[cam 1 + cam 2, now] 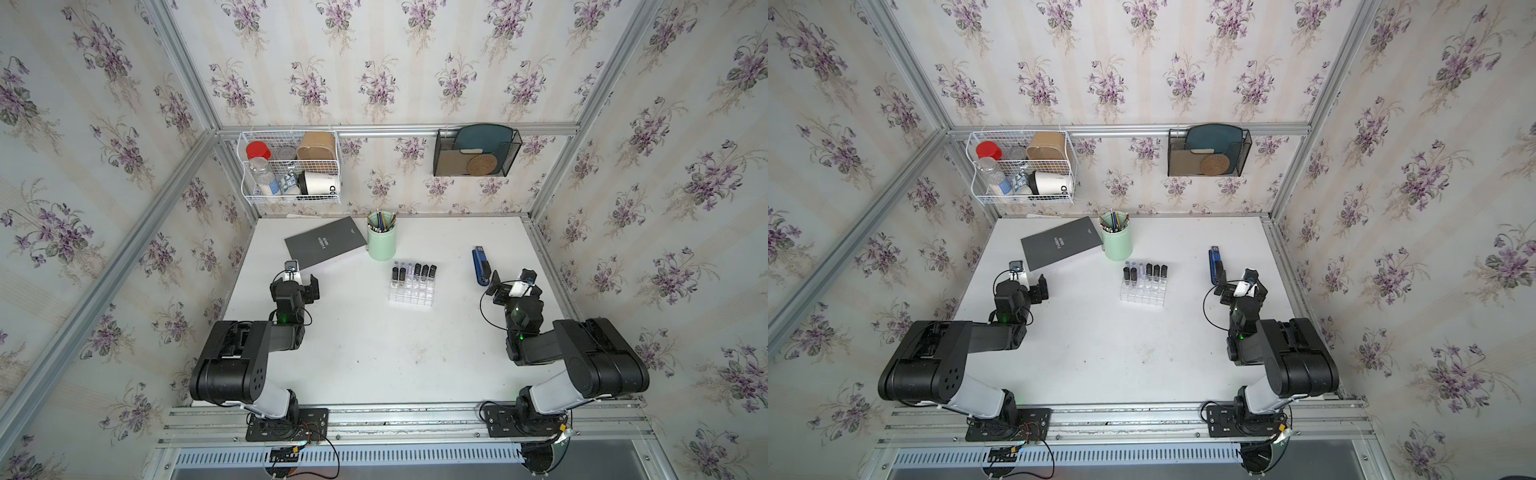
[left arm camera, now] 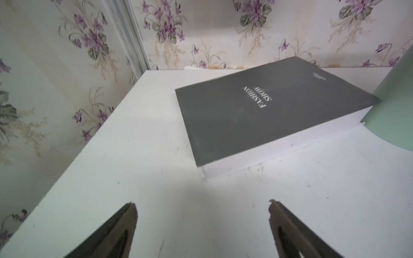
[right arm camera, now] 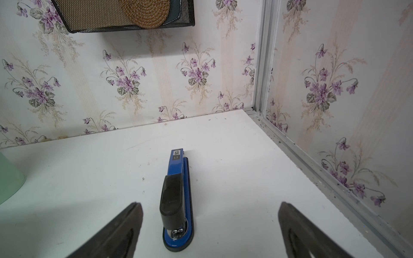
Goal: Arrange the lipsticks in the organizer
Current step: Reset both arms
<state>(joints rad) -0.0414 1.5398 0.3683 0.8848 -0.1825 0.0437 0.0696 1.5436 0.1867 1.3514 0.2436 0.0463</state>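
Observation:
The clear organizer (image 1: 411, 297) (image 1: 1142, 297) sits mid-table in both top views. Several lipsticks stand upright in its far rows: black tubes (image 1: 425, 271) (image 1: 1156, 271) and slimmer lilac ones (image 1: 404, 264) beside them. The near cells hold nothing. My left gripper (image 1: 301, 276) (image 2: 202, 207) hovers open well to the left of the organizer, with only bare table between its fingers. On the right side my right gripper (image 1: 512, 277) (image 3: 211, 208) is open too, apart from the organizer and holding nothing. Neither wrist view shows the organizer or the lipsticks.
A blue stapler (image 1: 481, 266) (image 3: 176, 196) lies just ahead of the right gripper. A grey book (image 1: 326, 243) (image 2: 268, 107) and a mint pen cup (image 1: 381, 241) stand at the back. A wire basket (image 1: 291, 166) and a mesh rack (image 1: 476, 151) hang on the wall.

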